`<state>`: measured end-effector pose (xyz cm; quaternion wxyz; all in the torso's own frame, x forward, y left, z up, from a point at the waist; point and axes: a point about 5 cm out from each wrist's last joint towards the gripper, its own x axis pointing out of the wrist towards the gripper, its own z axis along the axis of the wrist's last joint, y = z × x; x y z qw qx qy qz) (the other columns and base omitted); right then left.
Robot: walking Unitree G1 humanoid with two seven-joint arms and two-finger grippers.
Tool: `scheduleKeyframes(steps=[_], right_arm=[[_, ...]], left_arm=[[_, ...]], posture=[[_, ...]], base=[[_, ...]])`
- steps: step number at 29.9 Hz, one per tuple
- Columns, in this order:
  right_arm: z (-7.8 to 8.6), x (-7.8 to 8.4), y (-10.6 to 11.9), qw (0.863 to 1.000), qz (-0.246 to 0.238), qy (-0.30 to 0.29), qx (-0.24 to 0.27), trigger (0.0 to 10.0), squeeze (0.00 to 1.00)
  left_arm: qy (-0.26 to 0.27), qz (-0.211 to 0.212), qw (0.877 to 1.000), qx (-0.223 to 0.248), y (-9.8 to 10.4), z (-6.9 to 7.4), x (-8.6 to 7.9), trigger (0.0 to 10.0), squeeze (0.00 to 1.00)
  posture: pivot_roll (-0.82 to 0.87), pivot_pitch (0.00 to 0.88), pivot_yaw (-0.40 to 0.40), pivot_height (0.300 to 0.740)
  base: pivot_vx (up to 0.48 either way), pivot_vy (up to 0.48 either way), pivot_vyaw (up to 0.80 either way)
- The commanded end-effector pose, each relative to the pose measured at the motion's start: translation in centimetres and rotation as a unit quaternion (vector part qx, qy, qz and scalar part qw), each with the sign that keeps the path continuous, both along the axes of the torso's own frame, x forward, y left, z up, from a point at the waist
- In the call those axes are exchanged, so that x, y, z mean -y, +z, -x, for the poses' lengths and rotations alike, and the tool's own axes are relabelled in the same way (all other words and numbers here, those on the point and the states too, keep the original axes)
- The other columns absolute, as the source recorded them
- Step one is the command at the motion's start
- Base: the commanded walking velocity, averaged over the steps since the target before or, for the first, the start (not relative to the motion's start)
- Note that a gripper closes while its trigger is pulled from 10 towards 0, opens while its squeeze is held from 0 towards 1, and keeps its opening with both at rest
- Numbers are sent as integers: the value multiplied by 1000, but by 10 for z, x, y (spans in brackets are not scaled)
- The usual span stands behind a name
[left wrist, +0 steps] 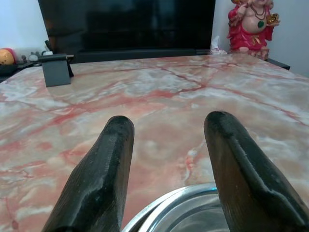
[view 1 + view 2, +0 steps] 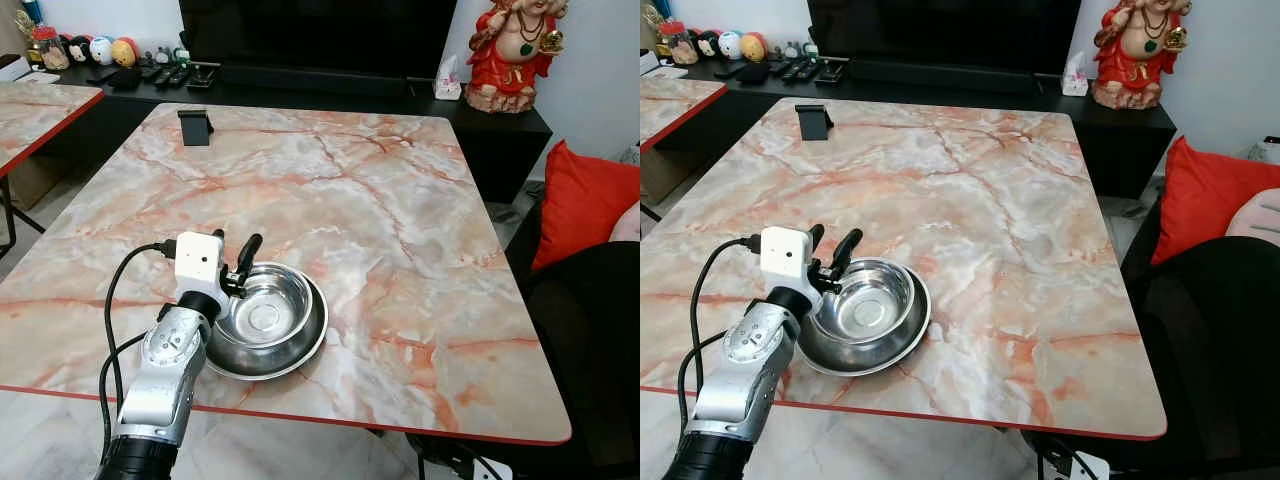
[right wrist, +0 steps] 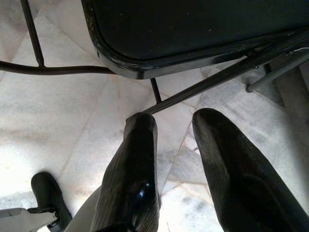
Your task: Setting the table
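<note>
Stainless steel at lower left of the head views: a shallow bowl (image 2: 268, 312) nested in a wider steel plate (image 2: 300, 352), both resting on the pink-veined marble table (image 2: 400, 230) near its front edge. Far left of frame, upper corner: edge of a second marble table (image 2: 30, 110).

Left gripper (image 2: 232, 256) at lower left, silver arm rising from the bottom edge, white camera block on the wrist. Fingers apart, nothing between them. In the left wrist view, both black fingers (image 1: 104, 174) pointing across the tabletop, with the bowl rim (image 1: 178, 212) low between them, just under the tips. Contact with the rim not clear from these views.

Judged step: placing or releasing the bowl stack at a setting near the front edge. To do well: keep fingers spread, clear the rim before any sideways travel, avoid dragging the stack toward the edge.

Upper left of frame: small black stand (image 2: 195, 126) on the far part of the table, well apart from the bowl.

Right of frame: red cushion (image 2: 585, 205) beside the table. Right gripper (image 3: 178, 159) hanging low, fingers apart, over pale floor tiles beside a black chair (image 3: 193, 34).
</note>
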<state>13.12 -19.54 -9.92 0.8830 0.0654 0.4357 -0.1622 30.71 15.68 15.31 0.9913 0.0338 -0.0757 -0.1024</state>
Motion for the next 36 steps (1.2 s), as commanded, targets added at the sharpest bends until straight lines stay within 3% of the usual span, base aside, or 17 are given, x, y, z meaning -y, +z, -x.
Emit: scheduleKeyframes(steps=[1, 10, 36], right_arm=[[2, 1, -1, 1000, -2, -6, -6, 10000, 0], [3, 2, -1, 1000, 2, -4, -11, 10000, 0], [4, 1, -2, 1000, 5, 3, -20, 10000, 0]], left_arm=[[3, -1, 1000, -4, 1, -2, 0, 10000, 0], [2, -4, 1000, -5, 1, -1, 1, 10000, 0], [-3, -3, 1000, -5, 2, -3, 4, 10000, 0]], posture=[[42, 0, -24, 740], [52, 0, -28, 740], [55, 0, -27, 740]], base=[[0, 0, 0], [0, 0, 0], [0, 323, 0]])
